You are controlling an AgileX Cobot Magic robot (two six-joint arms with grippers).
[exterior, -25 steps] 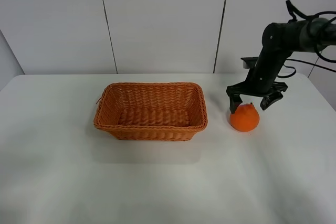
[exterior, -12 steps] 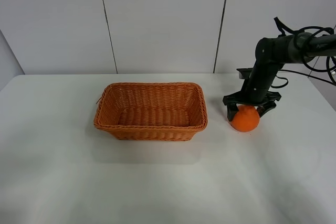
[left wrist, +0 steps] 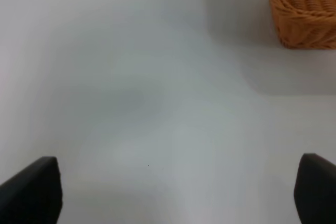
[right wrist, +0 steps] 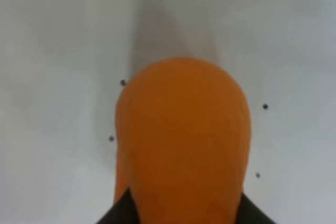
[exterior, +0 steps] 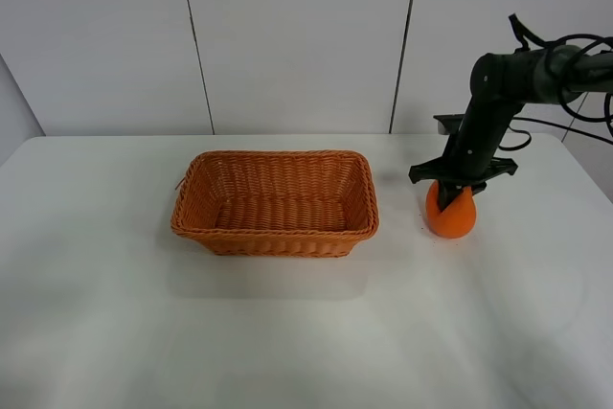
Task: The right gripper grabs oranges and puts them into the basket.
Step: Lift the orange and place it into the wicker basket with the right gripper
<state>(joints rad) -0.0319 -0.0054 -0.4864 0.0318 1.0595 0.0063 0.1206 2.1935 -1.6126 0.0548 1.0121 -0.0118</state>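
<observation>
Obs.: the black, multi-pronged right hand (exterior: 454,195) is clenched around the upper half of a round, bright-skinned orange (exterior: 451,221), right of centre in the high view. In the right wrist view dark prongs flank the fruit on both sides at the lower edge. The orange sits on, or barely off, the white counter (exterior: 287,332); cannot tell which. The rectangular, orange-brown woven wicker basket (exterior: 276,238) lies at frame centre, left of the fruit, near it but apart, with nothing inside. Left hand (left wrist: 178,195): released, two dark fingertips spread to the lower corners of its wrist view, nothing between them; a basket corner shows at upper right. Step in hand, as judged: secure the grasp, then lift. Notes for doing it well: the grip is high on a rounded, tapering top, so the fruit could slip down out of the prongs. Confirm the hold before travel. Raise straight up until the underside would clear the near rim. Carry leftward slowly, lower over the basket's middle, and let go low to avoid a bounce.
</observation>
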